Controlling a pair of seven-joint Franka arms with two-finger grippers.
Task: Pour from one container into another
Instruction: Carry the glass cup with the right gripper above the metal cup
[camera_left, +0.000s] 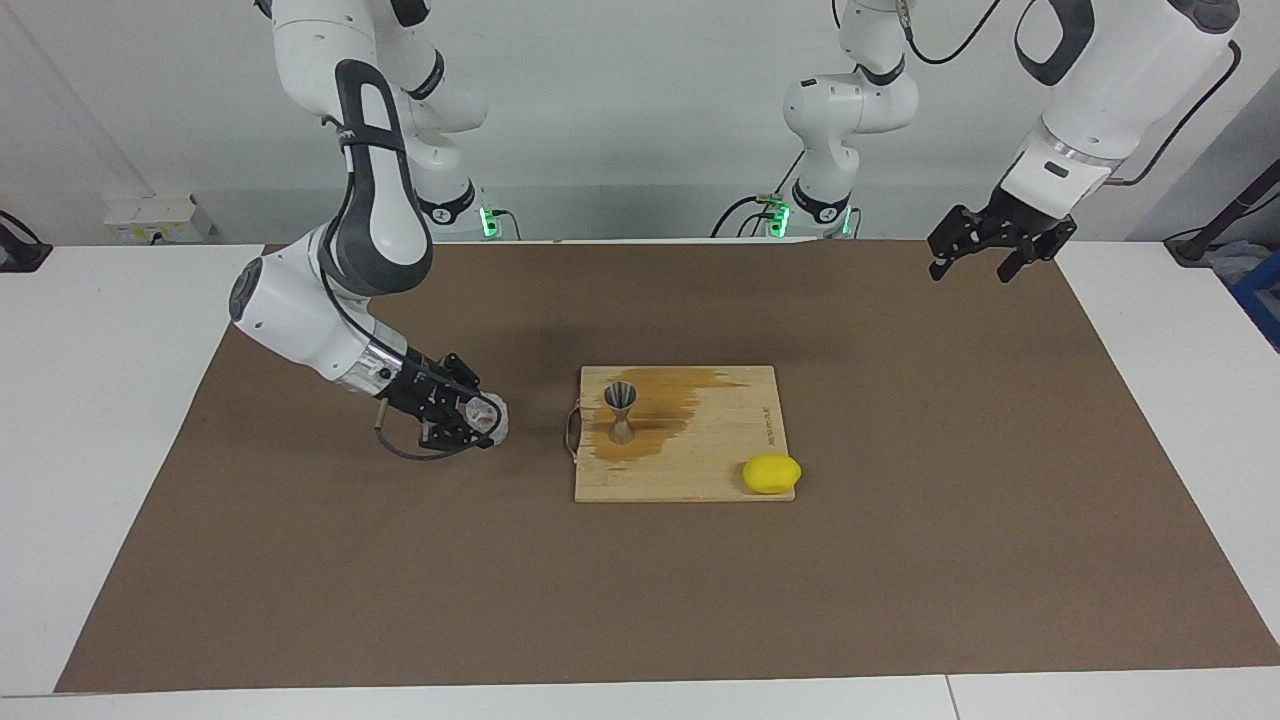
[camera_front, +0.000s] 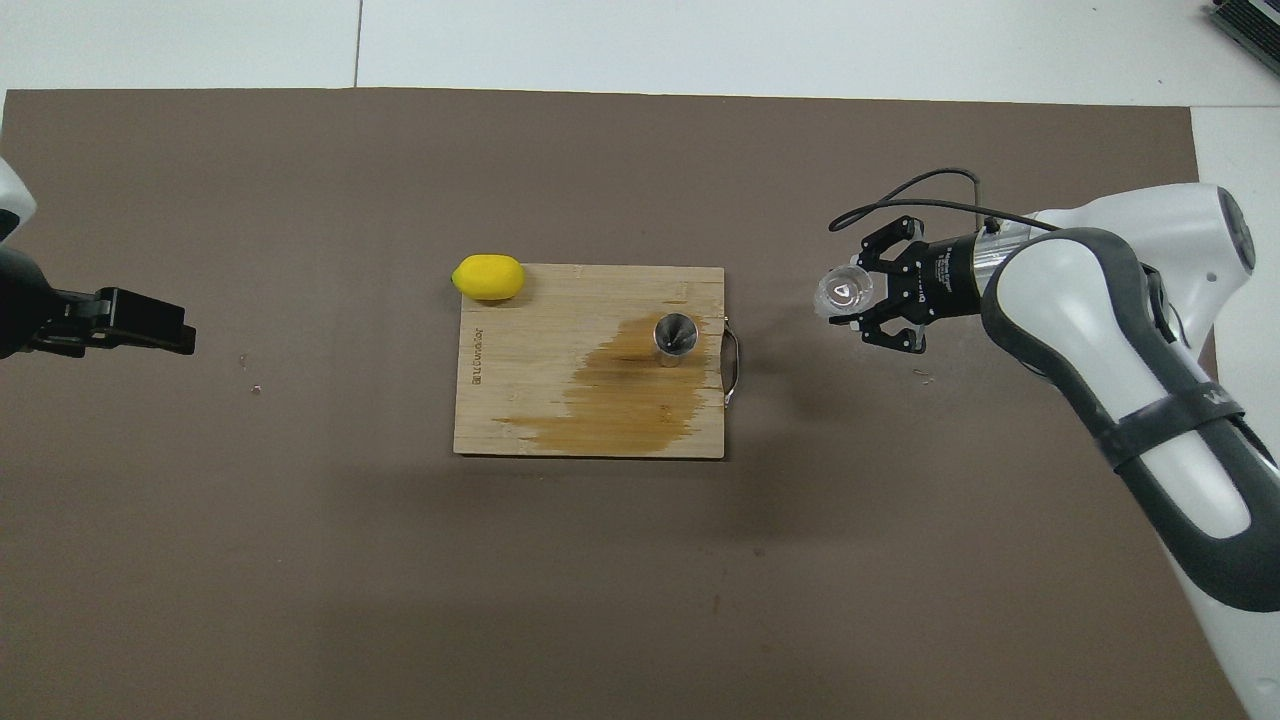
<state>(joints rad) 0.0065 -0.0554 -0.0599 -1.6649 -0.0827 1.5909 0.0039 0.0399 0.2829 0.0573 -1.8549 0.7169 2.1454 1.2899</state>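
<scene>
A small clear glass cup (camera_left: 488, 419) (camera_front: 844, 291) is held upright well above the brown mat, with my right gripper (camera_left: 474, 422) (camera_front: 858, 293) shut on it from the side. It hangs over the mat toward the right arm's end, close to the wooden board's handle. The steel jigger (camera_left: 621, 411) (camera_front: 675, 340) stands upright on the cutting board (camera_left: 700, 470) (camera_front: 540, 350), on a wet brown stain. My left gripper (camera_left: 969, 252) (camera_front: 165, 328) is open and empty, raised over the mat's edge at the left arm's end.
A yellow lemon (camera_left: 771, 474) (camera_front: 488, 277) rests against the board's corner farthest from the robots, toward the left arm's end. The board's metal handle (camera_left: 572, 437) (camera_front: 733, 363) faces the cup. A brown mat (camera_left: 640, 600) covers the table.
</scene>
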